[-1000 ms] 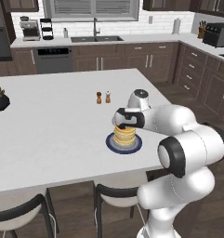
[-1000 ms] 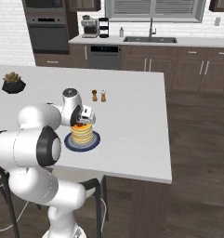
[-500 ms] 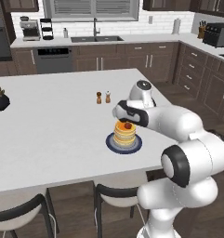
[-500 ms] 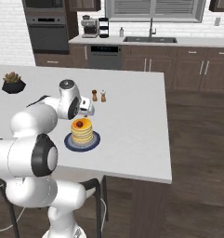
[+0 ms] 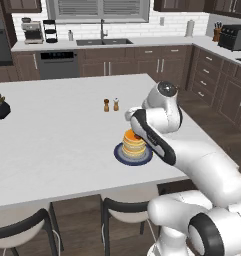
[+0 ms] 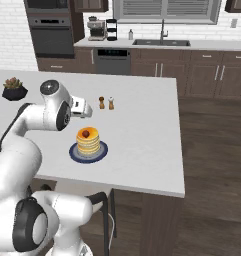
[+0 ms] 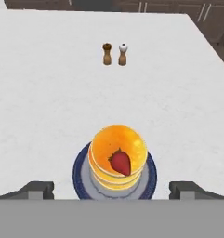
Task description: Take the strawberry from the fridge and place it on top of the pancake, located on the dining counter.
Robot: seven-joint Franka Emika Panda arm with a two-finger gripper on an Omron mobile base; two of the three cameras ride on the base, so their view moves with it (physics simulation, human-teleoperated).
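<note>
Strawberry (image 7: pixel 120 162) sits on top of the pancake (image 7: pixel 119 158) stack, toward the edge nearest my camera, on the dark blue-grey plate (image 7: pixel 81 165) on the white dining desk (image 7: pixel 48 93). My hand (image 7: pixel 111 189) hangs above and just short of the plate with its two dark fingertips (image 7: pixel 37 190) spread wide, one to each side of the stack, and nothing is between them. From the right base camera the red fruit (image 6: pixel 85 133) shows as a small spot on the orange-tan stack (image 6: pixel 88 141), with my hand (image 6: pixel 83 108) raised clear beside it. From the left base camera my forearm crosses just to the right of the pancakes (image 5: pixel 134 144).

I judge the placing done. The fruit looks tiny, light and soft, so it would bruise under a hard squeeze and could roll off the rounded top if nudged. If I had to take it again, I would close gently across its widest part from directly above. The pancakes look soft too and give little support against a sideways push.

A salt and pepper pair (image 7: pixel 115 53) stands well beyond the plate; a dark potted plant (image 6: pixel 15 88) rests at the far side of the desk
</note>
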